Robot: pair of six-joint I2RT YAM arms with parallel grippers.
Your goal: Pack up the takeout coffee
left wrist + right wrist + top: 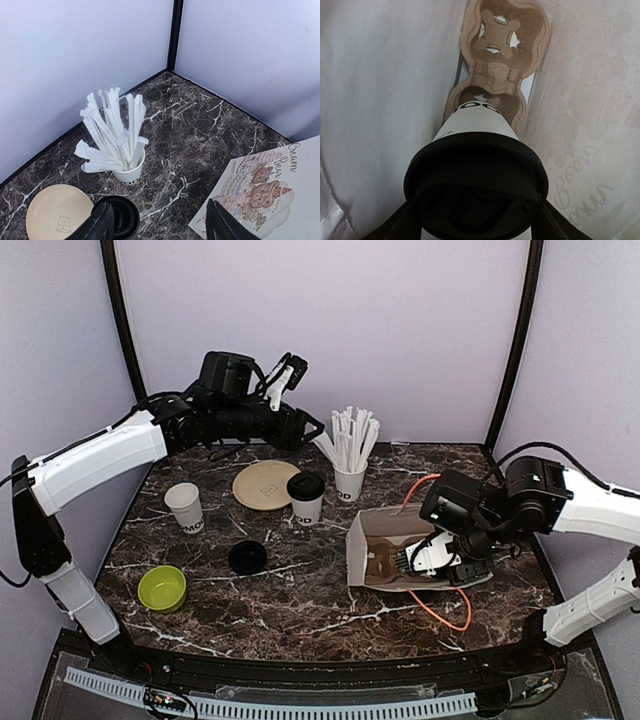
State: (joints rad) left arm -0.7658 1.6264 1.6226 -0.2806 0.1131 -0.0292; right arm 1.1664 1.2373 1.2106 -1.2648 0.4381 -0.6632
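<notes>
One takeout coffee cup, white with black lettering and a black lid, is inside the white paper bag. Its base sits in the near slot of a brown cardboard carrier. My right gripper is shut on it, a finger pressed against each side of the lid. A second lidded takeout coffee cup stands on the table beside the tan plate. My left gripper hovers open above the table, nothing between its fingers. This cup's lid shows just under the left finger.
A cup of paper-wrapped straws stands at the back. A tan plate, a lidless white cup, a loose black lid and a green bowl lie to the left. An orange cord handle loops out on each side of the bag.
</notes>
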